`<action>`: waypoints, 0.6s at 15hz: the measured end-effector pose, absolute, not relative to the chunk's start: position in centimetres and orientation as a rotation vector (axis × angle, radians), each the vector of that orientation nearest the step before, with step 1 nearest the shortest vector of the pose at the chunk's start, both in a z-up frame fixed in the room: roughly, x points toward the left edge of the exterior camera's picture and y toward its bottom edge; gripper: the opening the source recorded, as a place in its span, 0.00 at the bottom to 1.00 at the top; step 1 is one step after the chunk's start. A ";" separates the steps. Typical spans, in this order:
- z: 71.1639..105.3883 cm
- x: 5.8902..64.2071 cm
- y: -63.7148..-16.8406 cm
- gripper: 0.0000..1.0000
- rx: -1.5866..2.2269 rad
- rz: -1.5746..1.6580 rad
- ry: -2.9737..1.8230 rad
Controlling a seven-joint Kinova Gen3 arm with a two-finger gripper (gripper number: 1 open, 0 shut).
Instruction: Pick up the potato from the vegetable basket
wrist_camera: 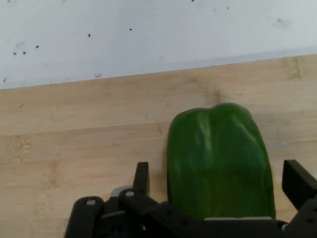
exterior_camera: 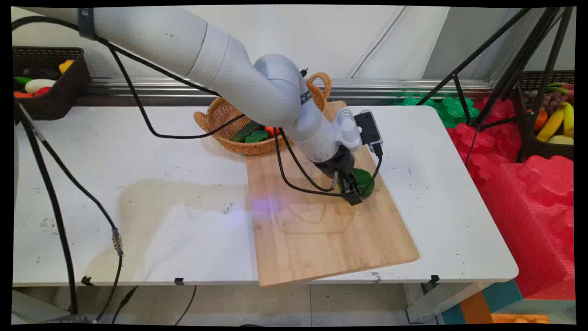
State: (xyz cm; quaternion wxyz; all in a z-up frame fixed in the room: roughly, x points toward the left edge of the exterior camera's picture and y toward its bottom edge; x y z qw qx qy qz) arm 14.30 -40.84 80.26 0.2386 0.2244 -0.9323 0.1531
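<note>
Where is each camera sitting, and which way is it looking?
Main view: above the table's near side, looking down across the white table toward the wall; shows the arm and gripper.
Hand view: on the hand, looking along the gripper at the wooden board; shows both fingers.
Shared: green pepper between the open fingers, and the board.

One green pepper (wrist_camera: 218,158), one wooden board (exterior_camera: 321,230), one wicker basket (exterior_camera: 220,119), one white table (exterior_camera: 138,184).

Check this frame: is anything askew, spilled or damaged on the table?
Nothing spilled or broken. The cutting board lies skewed to the table, its near corner overhanging the front edge. The green pepper lies on it between the open jaws.
</note>
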 end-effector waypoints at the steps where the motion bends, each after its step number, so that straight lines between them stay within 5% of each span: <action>1: 80.4 14.4 -40.8 1.00 0.618 0.420 -2.552; 9: 85.6 16.9 -39.3 1.00 0.595 0.445 -2.476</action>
